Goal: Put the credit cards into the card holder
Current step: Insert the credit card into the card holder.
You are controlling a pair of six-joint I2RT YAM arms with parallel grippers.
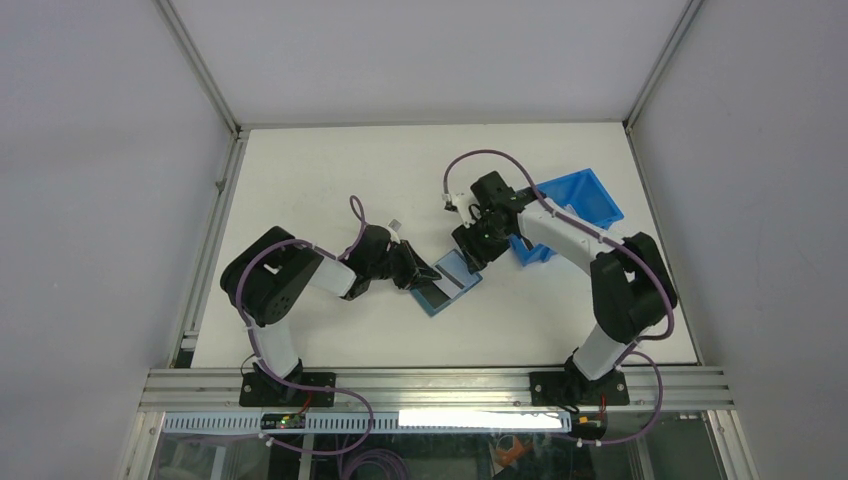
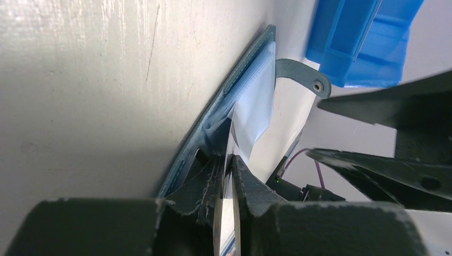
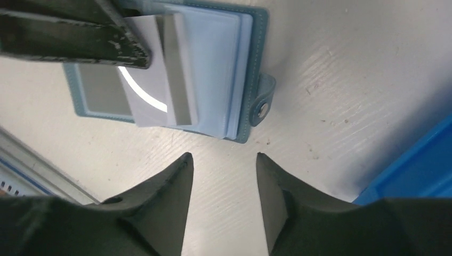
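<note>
The teal card holder (image 1: pixel 435 298) lies open on the table, its snap tab (image 3: pixel 262 108) toward the right gripper. A light grey credit card (image 3: pixel 152 85) with a dark stripe lies slanted over the holder's light-blue sleeves (image 3: pixel 213 64). My left gripper (image 1: pixel 418 272) pinches that card's near edge. In the left wrist view the card (image 2: pixel 253 114) runs from the almost closed gripper (image 2: pixel 228 159) down to the holder (image 2: pixel 234 85). My right gripper (image 3: pixel 221 156) hovers open over bare table just short of the holder, holding nothing; from above the right gripper (image 1: pixel 470 250) is at its far side.
A bright blue plastic bin (image 1: pixel 580 200) stands tilted at the back right, close behind the right arm; the bin (image 3: pixel 421 170) fills the right wrist view's lower right corner. The left gripper's fingers (image 3: pixel 74 37) reach over the holder's left half.
</note>
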